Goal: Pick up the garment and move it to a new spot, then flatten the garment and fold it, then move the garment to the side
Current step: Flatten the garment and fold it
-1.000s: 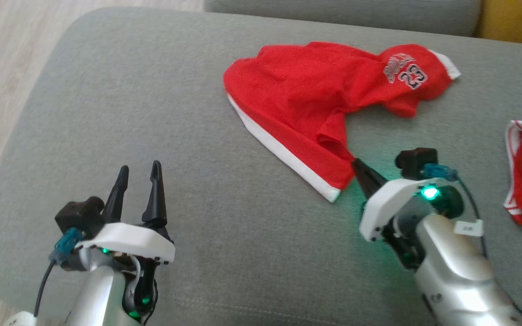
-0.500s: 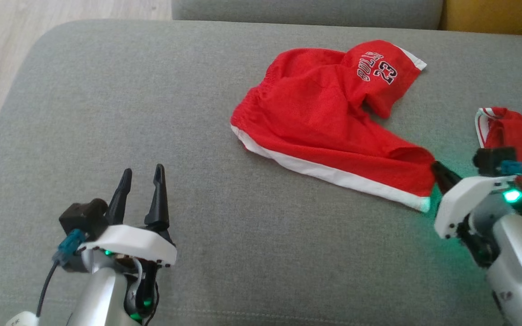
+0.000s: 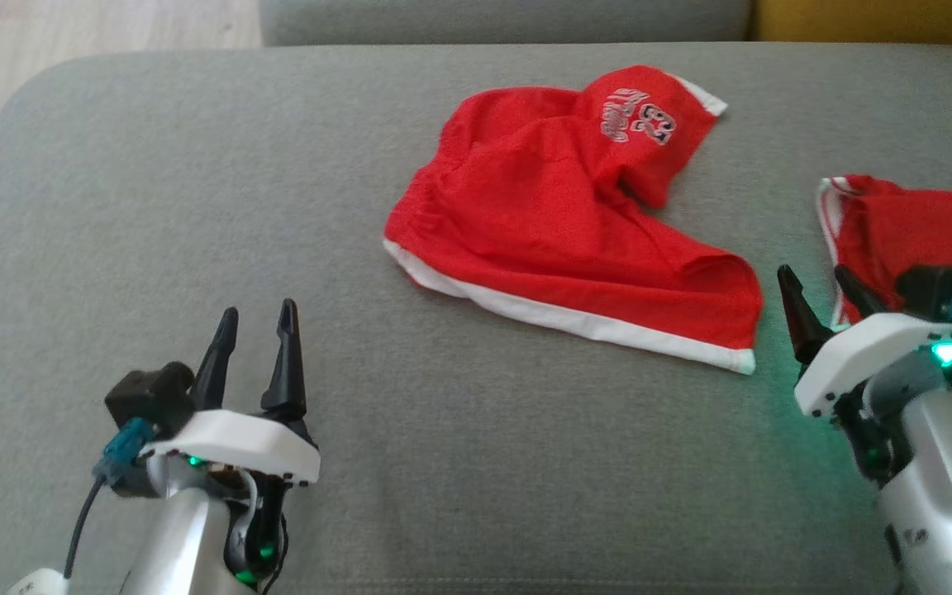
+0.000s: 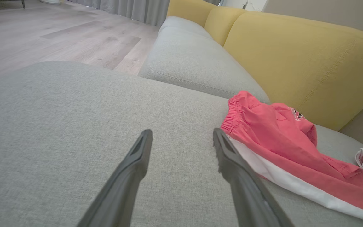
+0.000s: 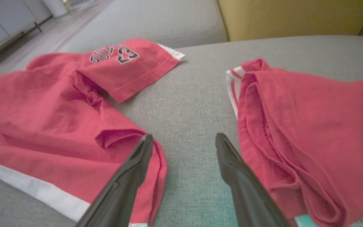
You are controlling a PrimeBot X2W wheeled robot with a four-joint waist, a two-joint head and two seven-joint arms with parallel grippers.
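The garment is a pair of red shorts with a white hem and a "23" print, lying crumpled on the grey sofa cushion. My right gripper stands open just right of the garment's near right corner, apart from it. In the right wrist view the garment lies left of my right gripper, its folded corner beside the left finger and bare cushion between the fingers. My left gripper is open at the lower left, holding nothing. In the left wrist view, my left gripper has the garment to its right.
A second red garment with white stripes lies bunched at the right, close to my right arm, also seen as a red garment beside the right finger. A yellow backrest rises behind. Wooden floor lies beyond the cushion's left edge.
My right gripper, shut on the garment's corner, carried it to the right, then opened and let go. The left arm has moved a little. The head view has shifted.
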